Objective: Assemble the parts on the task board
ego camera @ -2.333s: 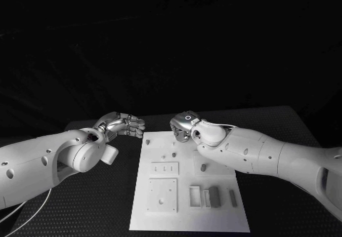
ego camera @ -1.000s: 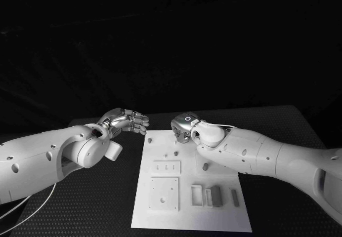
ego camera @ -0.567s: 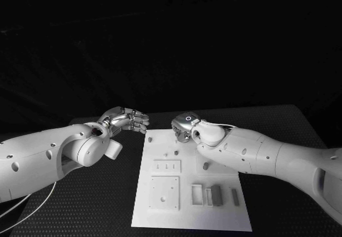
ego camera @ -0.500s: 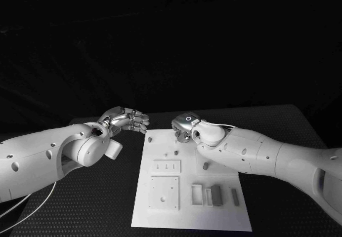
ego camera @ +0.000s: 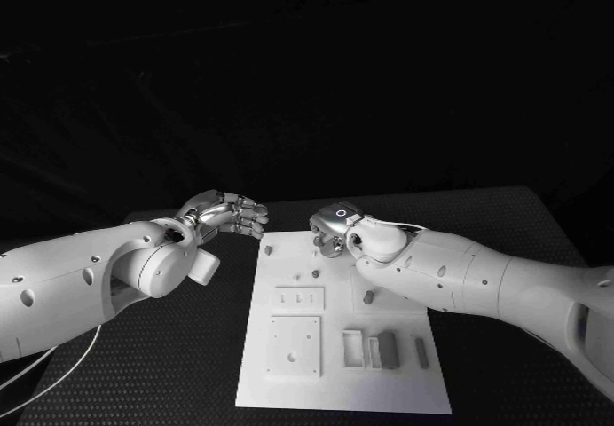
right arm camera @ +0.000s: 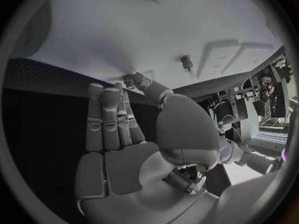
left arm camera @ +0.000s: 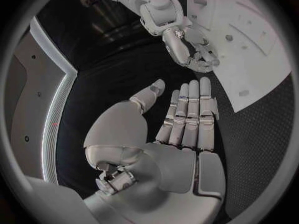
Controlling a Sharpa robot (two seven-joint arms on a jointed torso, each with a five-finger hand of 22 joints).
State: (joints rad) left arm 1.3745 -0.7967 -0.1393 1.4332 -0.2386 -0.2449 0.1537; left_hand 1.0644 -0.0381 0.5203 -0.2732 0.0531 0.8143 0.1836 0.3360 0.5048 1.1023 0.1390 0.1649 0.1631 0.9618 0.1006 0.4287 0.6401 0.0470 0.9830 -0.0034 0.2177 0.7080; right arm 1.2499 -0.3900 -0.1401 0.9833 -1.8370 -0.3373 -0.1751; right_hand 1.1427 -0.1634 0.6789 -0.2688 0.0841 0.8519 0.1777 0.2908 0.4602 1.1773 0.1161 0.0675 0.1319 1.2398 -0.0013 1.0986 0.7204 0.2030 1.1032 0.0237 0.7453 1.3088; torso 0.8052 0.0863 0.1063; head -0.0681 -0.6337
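Note:
The white task board (ego camera: 292, 377) lies in the middle of the black table. Grey block parts (ego camera: 388, 351) stand near its front right, and a grey peg (ego camera: 367, 297) stands mid-board. My right hand (ego camera: 330, 234) is down on the board's far part. In the right wrist view its thumb and a finger pinch a small grey peg (right arm camera: 129, 78), and another peg (right arm camera: 186, 61) stands just beyond. My left hand (ego camera: 231, 215) hovers off the board's far left corner. Its fingers (left arm camera: 189, 115) lie straight and side by side, with nothing in the palm.
A small peg (ego camera: 269, 251) stands near the board's far left edge. White raised plates (ego camera: 295, 346) with holes sit on the left half of the board. Both forearms reach in over the table's sides, the right one (ego camera: 474, 280) over the board's right edge.
The left arm has stayed almost still. Over the last second neither hand has visibly moved.

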